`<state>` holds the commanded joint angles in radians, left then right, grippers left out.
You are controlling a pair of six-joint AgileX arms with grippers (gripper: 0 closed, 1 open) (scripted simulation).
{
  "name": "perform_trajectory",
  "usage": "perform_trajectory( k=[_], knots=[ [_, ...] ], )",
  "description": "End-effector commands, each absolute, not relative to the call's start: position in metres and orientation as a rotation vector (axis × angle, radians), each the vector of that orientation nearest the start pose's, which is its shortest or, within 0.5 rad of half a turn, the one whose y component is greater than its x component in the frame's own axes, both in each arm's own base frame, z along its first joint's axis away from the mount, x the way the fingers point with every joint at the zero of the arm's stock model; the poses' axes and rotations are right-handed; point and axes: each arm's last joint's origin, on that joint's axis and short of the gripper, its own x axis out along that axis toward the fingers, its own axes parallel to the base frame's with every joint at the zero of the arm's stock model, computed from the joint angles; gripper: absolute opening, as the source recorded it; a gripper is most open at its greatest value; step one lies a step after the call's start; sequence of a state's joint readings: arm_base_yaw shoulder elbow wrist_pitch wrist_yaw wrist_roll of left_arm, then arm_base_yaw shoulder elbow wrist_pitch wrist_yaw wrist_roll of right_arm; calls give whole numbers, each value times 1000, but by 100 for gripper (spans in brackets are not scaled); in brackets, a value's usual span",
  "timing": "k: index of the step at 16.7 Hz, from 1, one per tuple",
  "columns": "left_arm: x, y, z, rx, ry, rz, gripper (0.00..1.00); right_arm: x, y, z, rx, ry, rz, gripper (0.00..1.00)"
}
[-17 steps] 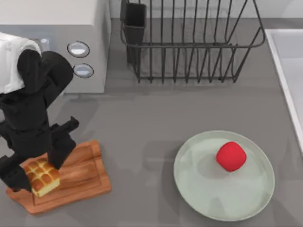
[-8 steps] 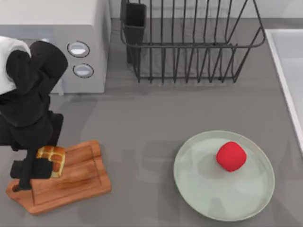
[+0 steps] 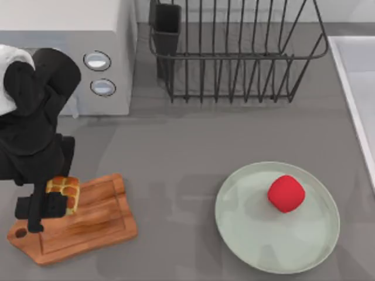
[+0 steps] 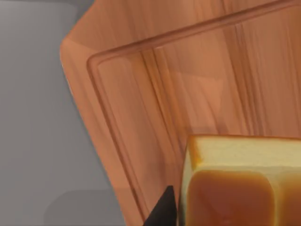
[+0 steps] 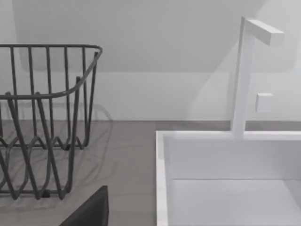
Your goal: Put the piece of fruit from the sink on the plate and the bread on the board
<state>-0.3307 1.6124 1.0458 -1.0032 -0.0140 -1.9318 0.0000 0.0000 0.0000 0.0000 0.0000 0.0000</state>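
Left gripper [image 3: 51,202] clamped the golden-brown scored bread loaf [image 3: 63,191] over the reddish-brown wooden board [image 3: 88,225]; arm hid part of the loaf.

Legible markings: none. The microwave [image 3: 64,52] and its two round dials [image 3: 97,60] carry no readable characters; the board [image 3: 88,225] and plate [image 3: 258,246] are plain, without label or brand.

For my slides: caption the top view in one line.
Left gripper holds the bread over the board; red fruit sits on the plate.
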Motion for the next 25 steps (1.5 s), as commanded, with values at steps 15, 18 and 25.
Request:
perform_trajectory(
  k=[15,18,25],
  knots=[
    [264,-88,150,-1248,1167,1213,0,106,-1,160,0,0,0,100],
    [262,-87,140,-1234,1175,1234,0,106,-1,160,0,0,0,100],
    [262,-87,139,-1233,1175,1236,23,106,-1,160,0,0,0,100]
  ],
)
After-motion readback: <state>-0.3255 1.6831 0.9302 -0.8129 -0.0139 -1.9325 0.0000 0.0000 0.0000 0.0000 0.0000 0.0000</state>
